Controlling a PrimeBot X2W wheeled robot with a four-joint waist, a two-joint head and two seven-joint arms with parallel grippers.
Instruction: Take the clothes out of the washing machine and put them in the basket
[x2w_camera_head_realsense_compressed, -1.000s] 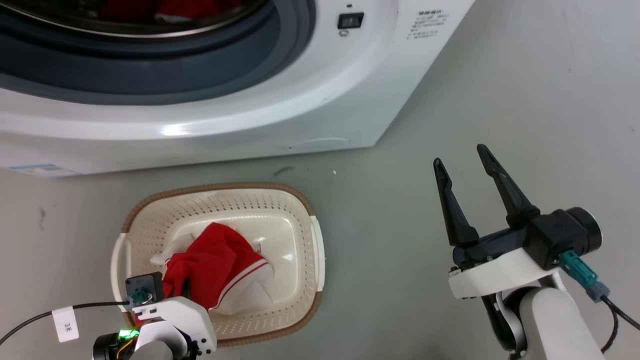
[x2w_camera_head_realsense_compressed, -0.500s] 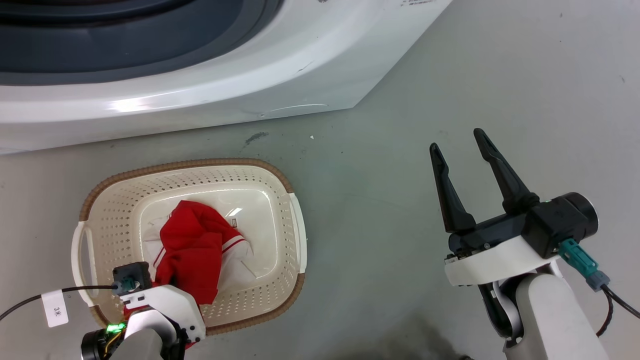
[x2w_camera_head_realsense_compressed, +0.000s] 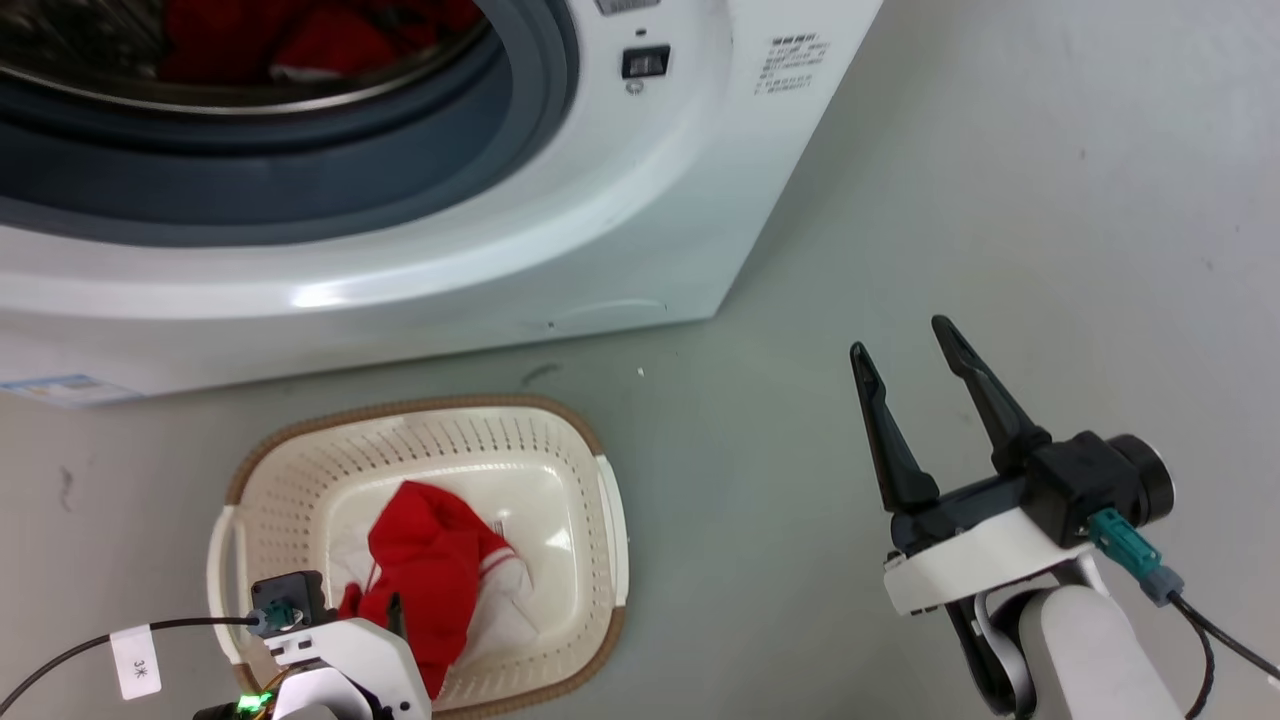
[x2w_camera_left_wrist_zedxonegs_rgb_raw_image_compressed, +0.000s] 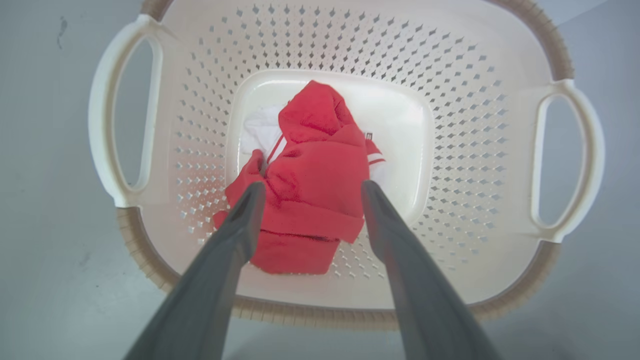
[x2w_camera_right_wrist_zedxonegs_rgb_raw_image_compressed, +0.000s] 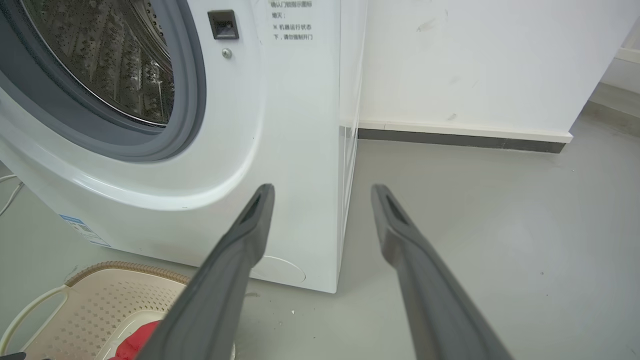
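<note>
"Head view first," says one. "What is the biggest thing?"

"The washing machine (x2w_camera_head_realsense_compressed: 520, 240). It is big and white, its round hole is open, and some red clothes (x2w_camera_head_realsense_compressed: 310, 40) lie inside the shiny drum."

"And on the floor (x2w_camera_head_realsense_compressed: 1000, 200)?"

"The basket (x2w_camera_head_realsense_compressed: 420, 412) sits on the grey floor, right in front of the machine. It is cream with little holes and a brown rim."

"Is anything in it?"

"Yes. A red garment (x2w_camera_left_wrist_zedxonegs_rgb_raw_image_compressed: 315, 185) with white stripes lies bunched up in the bottom. A small white cloth (x2w_camera_left_wrist_zedxonegs_rgb_raw_image_compressed: 257, 132) peeks out from under it."

"What about the left gripper (x2w_camera_left_wrist_zedxonegs_rgb_raw_image_compressed: 312, 186)?"

"It hangs over the basket. Its two fingers are spread apart, one on each side of the red garment, and they grip nothing. I cannot tell if they touch the cloth."

"And the right gripper (x2w_camera_head_realsense_compressed: 898, 336)?"

"It is off to the right, over bare floor, well away from the basket. Its fingers are spread too, and it is empty."
</note>
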